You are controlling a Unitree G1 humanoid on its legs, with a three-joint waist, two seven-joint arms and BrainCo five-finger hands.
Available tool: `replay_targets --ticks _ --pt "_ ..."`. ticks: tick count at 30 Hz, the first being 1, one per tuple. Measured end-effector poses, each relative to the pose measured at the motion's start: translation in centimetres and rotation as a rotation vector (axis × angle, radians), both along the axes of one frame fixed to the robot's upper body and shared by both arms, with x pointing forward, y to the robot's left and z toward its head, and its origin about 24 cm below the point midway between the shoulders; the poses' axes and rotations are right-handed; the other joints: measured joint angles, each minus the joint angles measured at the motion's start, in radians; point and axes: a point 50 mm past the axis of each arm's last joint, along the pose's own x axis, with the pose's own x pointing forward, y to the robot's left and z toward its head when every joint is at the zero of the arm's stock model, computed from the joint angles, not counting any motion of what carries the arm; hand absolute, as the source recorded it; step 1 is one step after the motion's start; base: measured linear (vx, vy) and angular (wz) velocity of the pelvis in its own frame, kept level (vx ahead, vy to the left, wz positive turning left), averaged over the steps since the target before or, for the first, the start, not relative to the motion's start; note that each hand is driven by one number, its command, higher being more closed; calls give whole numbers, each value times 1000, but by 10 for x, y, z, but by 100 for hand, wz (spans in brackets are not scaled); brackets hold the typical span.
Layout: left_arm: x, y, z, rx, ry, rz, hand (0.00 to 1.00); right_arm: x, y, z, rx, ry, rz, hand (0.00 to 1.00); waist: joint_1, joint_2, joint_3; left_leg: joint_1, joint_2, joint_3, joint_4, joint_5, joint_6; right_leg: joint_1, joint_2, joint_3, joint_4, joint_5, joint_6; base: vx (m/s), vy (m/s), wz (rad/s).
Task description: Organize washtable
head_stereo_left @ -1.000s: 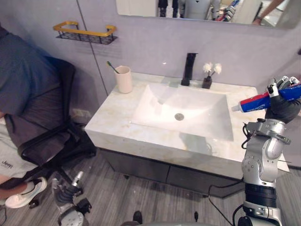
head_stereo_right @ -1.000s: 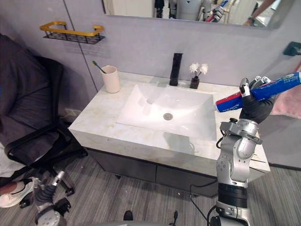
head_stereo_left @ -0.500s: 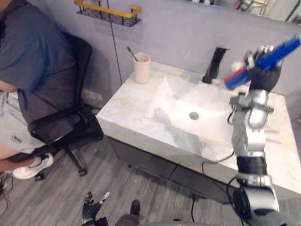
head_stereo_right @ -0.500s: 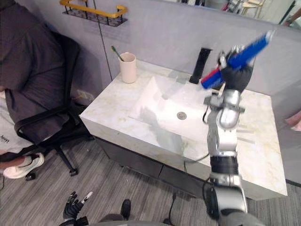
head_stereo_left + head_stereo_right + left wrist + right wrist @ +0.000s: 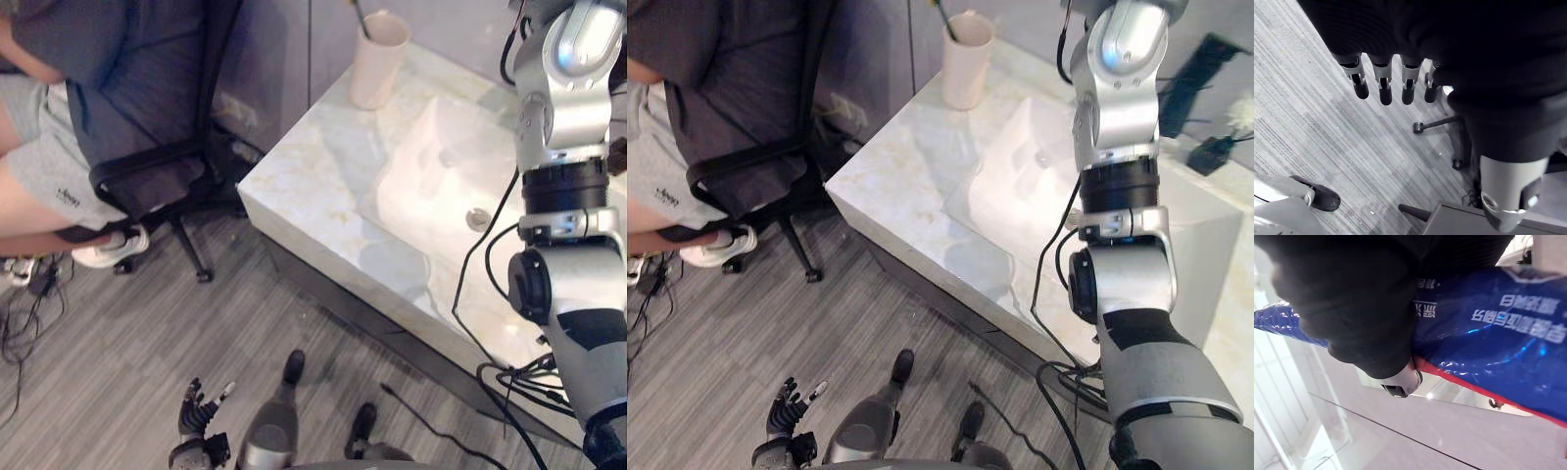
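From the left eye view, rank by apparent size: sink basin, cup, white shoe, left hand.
Largest: sink basin, partly hidden.
Then: cup.
Last: white shoe and left hand, which look about alike, so unranked.

Marble counter mid frame, white sink sunk in. Cream cup upper middle. Black tap, small dark pot, maybe vase, upper right.

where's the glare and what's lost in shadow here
Right wrist view: bright glints on the blue tube, the right robot hand gripping it near black. Left wrist view: the left robot hand dark, the floor evenly lit. Left eye view: soft light on the marble counter, no hard glare.
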Motion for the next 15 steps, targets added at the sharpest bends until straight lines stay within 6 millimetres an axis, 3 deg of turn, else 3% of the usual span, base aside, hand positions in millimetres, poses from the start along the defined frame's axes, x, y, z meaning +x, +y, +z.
replay_targets --ticks 7,15 --pt "6 -9 -1 -6 -9 -51 0 3 -6 16 -52 42 -139 100 34 29 43 -55 -17 -68 33 0 -1 1 2 -76 -14 -6 3 -1 4 27" --pt "19 -17 1 0 -25 -124 0 9 -15 15 -120 99 -255 100 56 37 71 -82 -24 -120 25 14 -13 0 7 -133 -15 -19 0 2 15 20"
